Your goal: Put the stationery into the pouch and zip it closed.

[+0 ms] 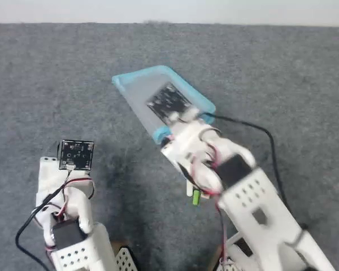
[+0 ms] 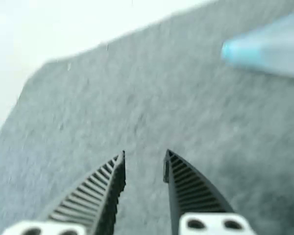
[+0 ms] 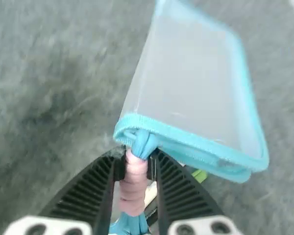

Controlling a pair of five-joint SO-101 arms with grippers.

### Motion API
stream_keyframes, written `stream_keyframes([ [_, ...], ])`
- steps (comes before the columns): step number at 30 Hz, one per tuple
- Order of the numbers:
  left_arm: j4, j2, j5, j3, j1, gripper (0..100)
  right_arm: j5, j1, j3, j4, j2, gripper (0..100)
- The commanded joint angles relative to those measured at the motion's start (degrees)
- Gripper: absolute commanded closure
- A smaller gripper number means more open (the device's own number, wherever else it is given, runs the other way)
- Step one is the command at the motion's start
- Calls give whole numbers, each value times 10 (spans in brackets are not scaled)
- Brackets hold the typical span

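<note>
A translucent pouch (image 1: 138,90) with light blue trim lies on the grey carpet (image 1: 56,73) at mid-table. In the right wrist view my right gripper (image 3: 135,159) is shut on a pink pull tab (image 3: 133,188) that hangs from a blue loop at the near corner of the pouch (image 3: 196,98). The right arm (image 1: 237,175) comes in from the lower right, its camera board over the pouch. A small green piece (image 1: 196,197) shows beside that arm, and a bit of green (image 3: 200,174) peeks from under the pouch's edge. My left gripper (image 2: 143,169) is open over bare carpet, with the pouch's blue corner (image 2: 235,51) far off.
The left arm (image 1: 68,197) sits at the lower left, well apart from the pouch. Grey carpet spreads on all sides, up to a pale wall (image 1: 169,10) at the back. A black cable (image 1: 260,131) runs along the right arm.
</note>
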Motion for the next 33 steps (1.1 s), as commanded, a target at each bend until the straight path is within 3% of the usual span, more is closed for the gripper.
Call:
stream_keyframes([
  [1, 46, 67, 54, -102, 58, 868, 10, 26, 47, -35, -108, 992],
  [7, 60, 334, 113, -270, 124, 863, 55, 38, 83, -5, -132, 992],
  [10, 90, 429, 135, -357, 191, 818, 58, 36, 97, -37, -131, 992],
  [15, 127, 442, 150, -403, 338, 750, 59, 41, 67, -47, -87, 992],
  [18, 117, 411, 149, -371, 386, 731, 56, 41, 27, -46, -20, 992],
  [25, 30, 373, 149, -259, 387, 728, 36, 33, -65, 8, 48, 992],
  [33, -55, 375, 149, -220, 307, 729, 35, -24, -97, 85, 47, 992],
])
